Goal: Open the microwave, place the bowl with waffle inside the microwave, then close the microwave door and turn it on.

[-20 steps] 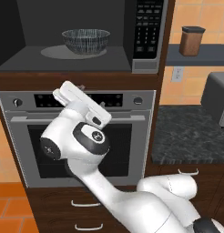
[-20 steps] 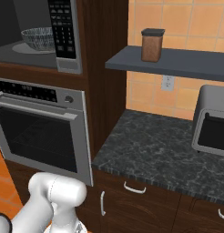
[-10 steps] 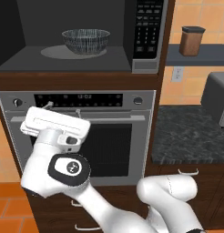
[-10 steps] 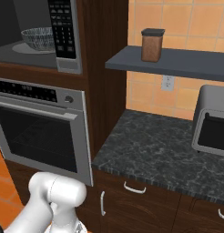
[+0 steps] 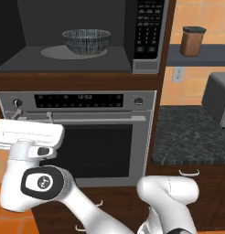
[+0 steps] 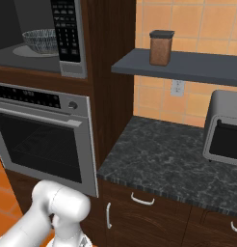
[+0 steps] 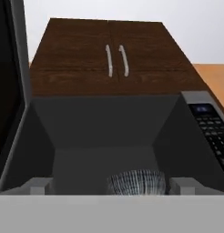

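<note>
The bowl (image 5: 86,41) sits on the turntable inside the microwave (image 5: 77,36). The arm has swung down and left, its claw released and empty, so the microwave door (image 7: 9,91) needs closing next

Even, flat rendered light; microwave (image 5: 77,41) cavity dim; hand view prob. slightly soft.

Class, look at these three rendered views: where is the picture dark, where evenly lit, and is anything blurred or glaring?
Left base view: the microwave cavity is dim, with a soft shadow under the bowl. Right base view: tiles and counter are evenly lit, with no glare. Hand view: the bowl looks soft and coarse, and the microwave door at the left edge is almost black.
</note>
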You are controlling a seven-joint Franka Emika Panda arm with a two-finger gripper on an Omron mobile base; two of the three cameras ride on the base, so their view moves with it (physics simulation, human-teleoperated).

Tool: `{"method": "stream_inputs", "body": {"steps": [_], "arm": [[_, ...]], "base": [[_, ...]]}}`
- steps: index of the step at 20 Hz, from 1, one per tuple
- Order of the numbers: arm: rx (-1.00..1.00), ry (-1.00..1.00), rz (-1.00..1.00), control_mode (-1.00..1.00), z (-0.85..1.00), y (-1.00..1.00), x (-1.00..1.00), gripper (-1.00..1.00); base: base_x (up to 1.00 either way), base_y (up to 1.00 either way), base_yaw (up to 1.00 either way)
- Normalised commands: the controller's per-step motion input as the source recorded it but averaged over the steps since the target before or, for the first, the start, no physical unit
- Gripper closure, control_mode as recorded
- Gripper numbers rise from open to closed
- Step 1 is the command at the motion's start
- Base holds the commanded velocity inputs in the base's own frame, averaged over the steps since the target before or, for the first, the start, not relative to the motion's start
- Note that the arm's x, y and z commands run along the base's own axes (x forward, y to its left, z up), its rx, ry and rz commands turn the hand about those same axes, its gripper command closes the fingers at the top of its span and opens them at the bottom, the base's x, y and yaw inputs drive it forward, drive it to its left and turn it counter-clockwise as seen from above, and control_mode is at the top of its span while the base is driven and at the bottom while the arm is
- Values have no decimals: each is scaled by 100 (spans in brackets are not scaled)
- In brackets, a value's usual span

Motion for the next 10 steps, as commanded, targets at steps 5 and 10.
{"method": "stream_inputs", "body": {"steps": [5,10], "arm": [[-9,-16,-3,-100,0,55,0,-100],[-7,-3,0,-100,0,42,0,-100]], "base": [[0,0,0],[0,0,0]]}}
